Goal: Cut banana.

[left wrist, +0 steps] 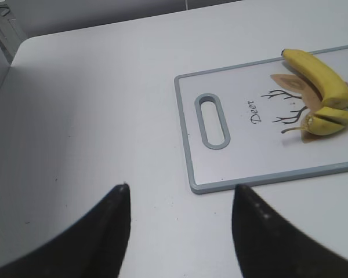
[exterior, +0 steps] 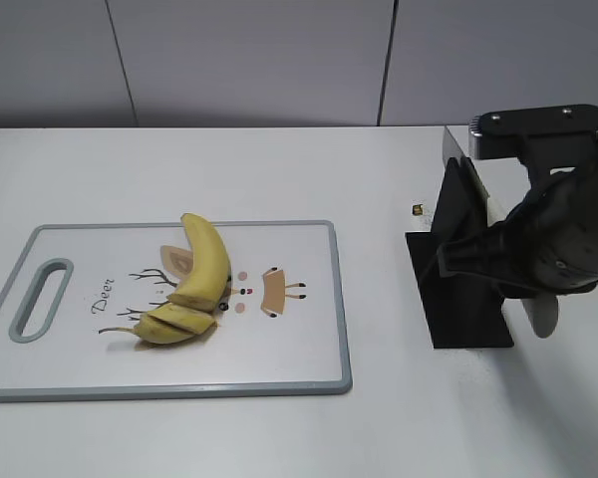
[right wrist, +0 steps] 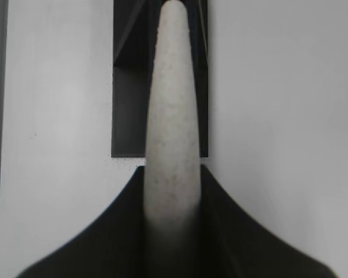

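Right gripper: the right gripper [right wrist: 174, 191], at the lower middle of the right wrist view, is closed tight on a pale speckled handle [right wrist: 173, 116], which I take for the knife's. No gap shows between the jaws and the handle.
Knife and stand: in the exterior view, at the right side, the knife blade [exterior: 465, 194] stands steep at a black stand [exterior: 466, 299]. I cannot tell whether the blade is in a slot or only above it.
Left gripper: the left gripper [left wrist: 180, 191] is wide open and holds nothing. Its two dark fingers [left wrist: 113, 220] hang over bare table [left wrist: 93, 104] at the bottom of the left wrist view, the right one's tip in line with the board's near rim.
Cutting board: the cutting board [exterior: 299, 349], white with a grey rim and a deer print, lies at the lower left of the exterior view.
Banana: the banana [exterior: 204, 264] lies near the middle of the board, unpeeled and curved. Cuts [exterior: 174, 321] already cross its stem end, and the pieces lie touching each other.
Step in hand: I judge the knife is either taken from the stand or returned to it; one moment does not say which.
Doing it well: if more slices are wanted, the blade should come down square across the long uncut part, just beside the last cut. The free gripper could steady the far end, because the curved fruit may roll.
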`<state>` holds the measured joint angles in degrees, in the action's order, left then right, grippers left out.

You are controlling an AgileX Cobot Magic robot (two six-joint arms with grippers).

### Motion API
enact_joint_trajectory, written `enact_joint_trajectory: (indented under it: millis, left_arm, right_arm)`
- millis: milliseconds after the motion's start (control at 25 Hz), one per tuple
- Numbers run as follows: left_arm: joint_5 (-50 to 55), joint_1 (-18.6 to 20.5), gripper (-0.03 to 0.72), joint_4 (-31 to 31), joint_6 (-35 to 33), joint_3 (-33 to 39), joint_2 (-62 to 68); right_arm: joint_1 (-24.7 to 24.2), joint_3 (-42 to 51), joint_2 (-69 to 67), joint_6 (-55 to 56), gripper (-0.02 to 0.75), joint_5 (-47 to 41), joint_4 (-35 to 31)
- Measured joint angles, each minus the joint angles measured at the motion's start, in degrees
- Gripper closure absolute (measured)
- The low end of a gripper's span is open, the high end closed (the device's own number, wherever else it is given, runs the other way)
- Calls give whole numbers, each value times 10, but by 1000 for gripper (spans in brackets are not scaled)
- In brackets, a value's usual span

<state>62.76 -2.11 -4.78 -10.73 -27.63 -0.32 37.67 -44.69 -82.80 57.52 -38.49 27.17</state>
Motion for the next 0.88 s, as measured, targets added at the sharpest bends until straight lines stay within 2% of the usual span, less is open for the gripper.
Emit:
enact_joint_trajectory:
  millis: [200,240,320,440,560,760,880]
  left_arm:
    - [0,0,144,0,0,0,0]
    - [0,0,144,0,0,0,0]
    - [0,0,144,0,0,0,0]
    - [0,0,144,0,0,0,0]
    - [0,0,144,0,0,0,0]
    - [0,0,145,0,0,0,0]
    - [0,0,145,0,0,0,0]
  right_arm:
    - [0,0,-8,-15,573,-2,-11]
    - [-1,0,-8,-16,552,-2,-11]
    - [-1,0,-9,-19,458,0,-11]
    - [-1,-1,-9,-20,256,1,-11]
    - [-1,-11,-4,-22,129,1,-11]
    - [-1,-58,42,-47,91,-4,0]
    - [-1,-98,87,-121,91,-16,-4]
